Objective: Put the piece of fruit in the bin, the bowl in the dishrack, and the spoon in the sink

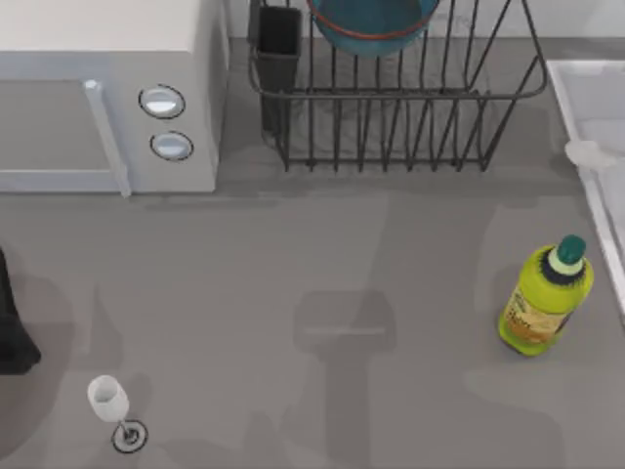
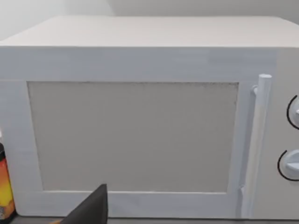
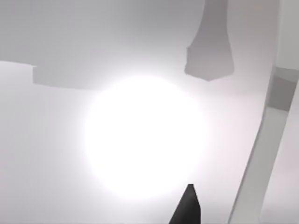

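The bowl (image 1: 374,24), dark blue inside with a reddish-brown rim, sits inside the black wire dishrack (image 1: 400,117) at the back of the table. The pale sink (image 1: 591,93) lies along the right edge. A small white spoon (image 1: 586,153) rests at the sink's left rim. The right wrist view looks onto a pale, glaring surface, with one dark fingertip (image 3: 187,207) of my right gripper at its edge. My left arm (image 1: 12,332) is at the table's left edge, and one dark fingertip (image 2: 91,209) of its gripper faces the microwave. A sliver of the piece of fruit shows by that fingertip; the bin is out of view.
A white microwave (image 1: 107,98) fills the back left corner. A yellow-green bottle (image 1: 545,298) stands at the right, near the sink. A small clear wine glass (image 1: 109,403) stands at the front left. An orange-labelled bottle (image 2: 3,186) is beside the microwave.
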